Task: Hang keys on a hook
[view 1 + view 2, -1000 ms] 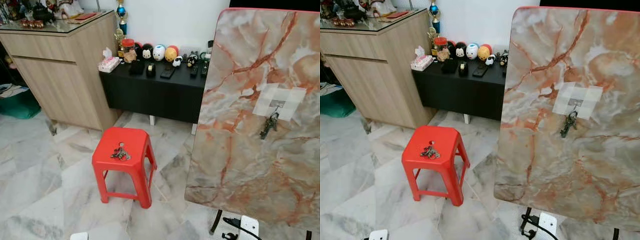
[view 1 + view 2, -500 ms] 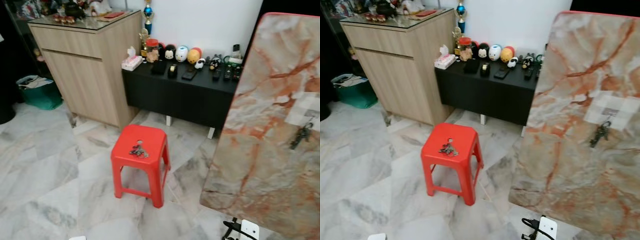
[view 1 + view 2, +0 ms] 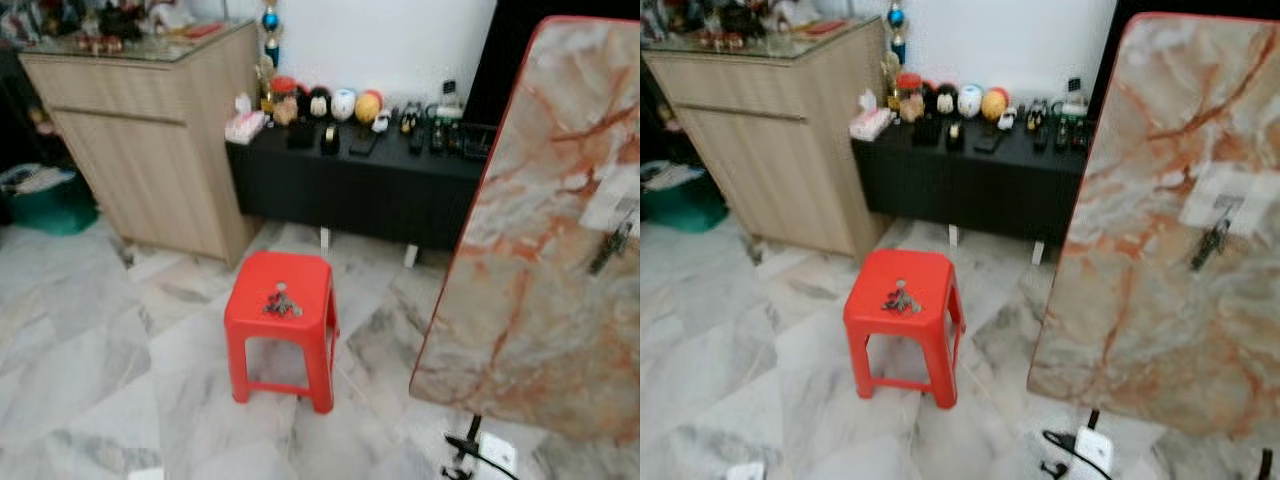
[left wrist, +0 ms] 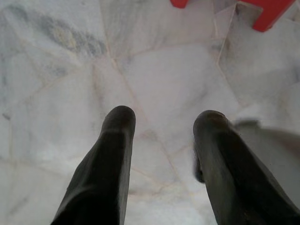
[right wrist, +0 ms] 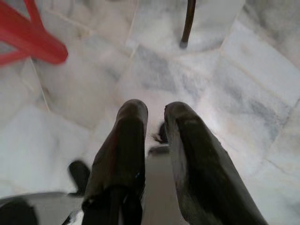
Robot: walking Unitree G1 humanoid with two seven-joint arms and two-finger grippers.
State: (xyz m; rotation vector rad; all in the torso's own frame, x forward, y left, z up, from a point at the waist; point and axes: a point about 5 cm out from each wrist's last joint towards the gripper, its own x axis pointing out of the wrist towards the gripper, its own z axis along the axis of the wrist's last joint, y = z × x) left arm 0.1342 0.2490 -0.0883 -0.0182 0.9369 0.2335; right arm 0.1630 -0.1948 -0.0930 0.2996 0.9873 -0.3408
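Nothing moved; keys (image 3: 281,303) probably still top red stool (image 3: 280,300).

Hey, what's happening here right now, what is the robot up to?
Nothing is being handled yet. The robot stands on the marble floor facing a red stool with a bunch of keys lying on its seat. To its right stands a tilted marble-patterned board with a hook, and another set of keys already hangs there. The left hand is open and the right hand is slightly parted; both point down at the floor, holding nothing.
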